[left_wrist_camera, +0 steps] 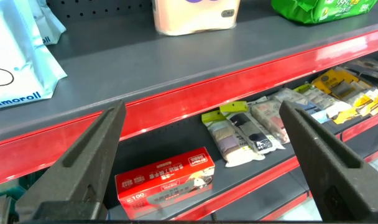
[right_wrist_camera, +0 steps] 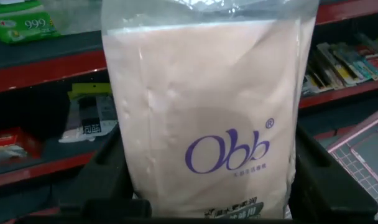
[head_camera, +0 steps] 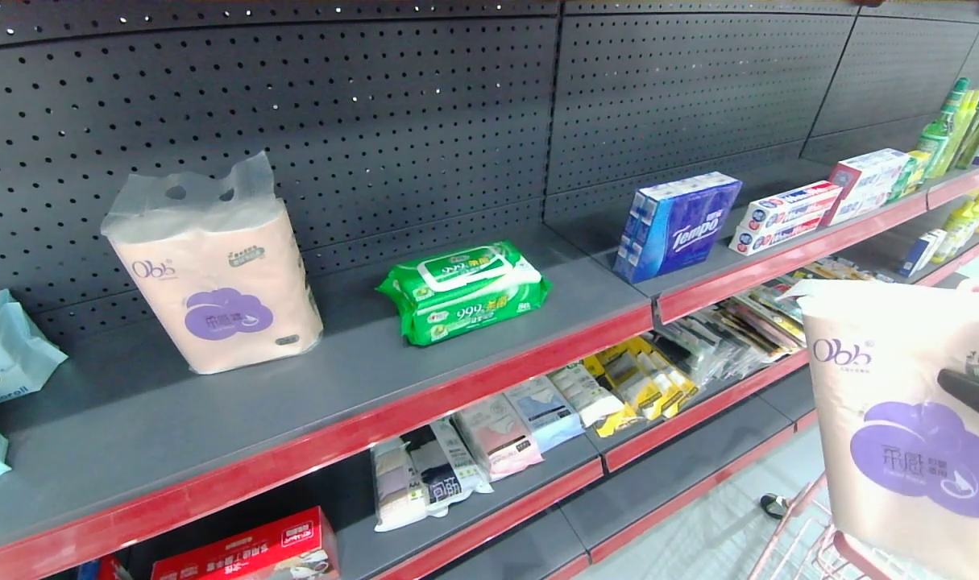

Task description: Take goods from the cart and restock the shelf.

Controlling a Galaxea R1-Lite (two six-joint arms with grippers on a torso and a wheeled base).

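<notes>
Stock count, visible goods by kind
Toilet-paper packs: two. Green wet-wipe pack: one. Blue tissue multipack: one. Red carton: one.

A green wipes pack is lying flat before the pegboard, well apart from a blue tissue box standing to its right. Toothpaste boxes are lying stacked just beyond that box, and green bottles are standing at the far right. A pale blue bag is leaning at the left edge. Lower down, clothing packs and yellow packs are lying in a row, with a red box sitting to their left. A cart wheel is resting on the floor.
</notes>
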